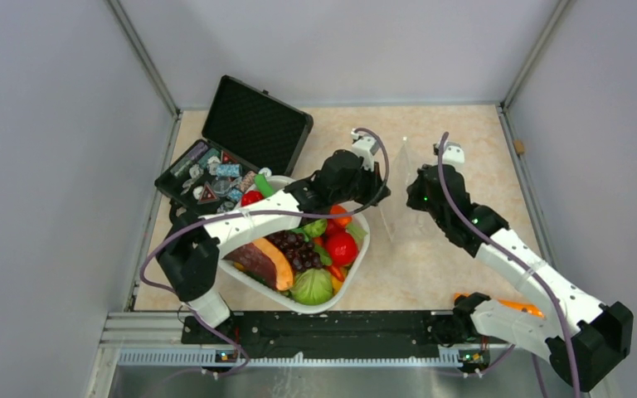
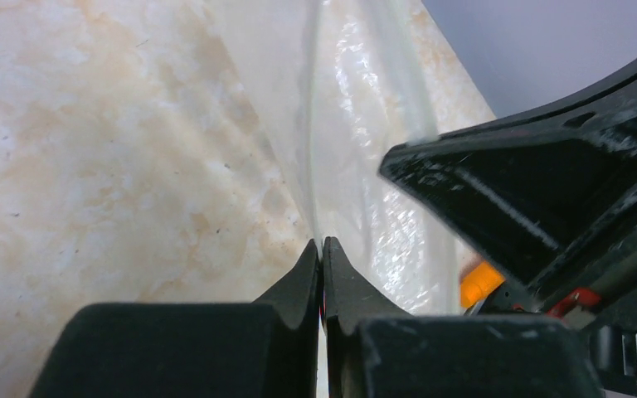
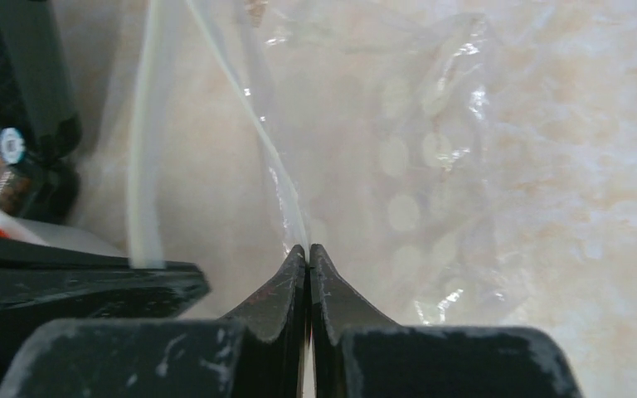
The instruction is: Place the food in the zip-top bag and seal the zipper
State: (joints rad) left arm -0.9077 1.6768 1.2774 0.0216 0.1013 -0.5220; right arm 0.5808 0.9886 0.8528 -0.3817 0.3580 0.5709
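The clear zip-top bag (image 1: pixel 397 192) stands upright between my two grippers, just right of the basket. My left gripper (image 1: pixel 382 194) reaches over the basket and is shut on one lip of the bag's mouth (image 2: pixel 322 242). My right gripper (image 1: pixel 415 196) is shut on the opposite lip (image 3: pixel 308 247). The zipper (image 2: pixel 310 124) runs away from the left jaws as a thin strip, and in the right wrist view the zipper (image 3: pixel 144 141) appears as a pale band. The food (image 1: pixel 342 247), red, green and yellow toy pieces, lies in the white basket (image 1: pixel 357 264). I see no food inside the bag.
An open black hard case (image 1: pixel 240 141) with small items stands at the back left. The basket also holds a papaya slice (image 1: pixel 272 261) and a dark grape bunch (image 1: pixel 297 247). An orange piece (image 1: pixel 521 307) lies by the right arm's base. Grey walls enclose the table.
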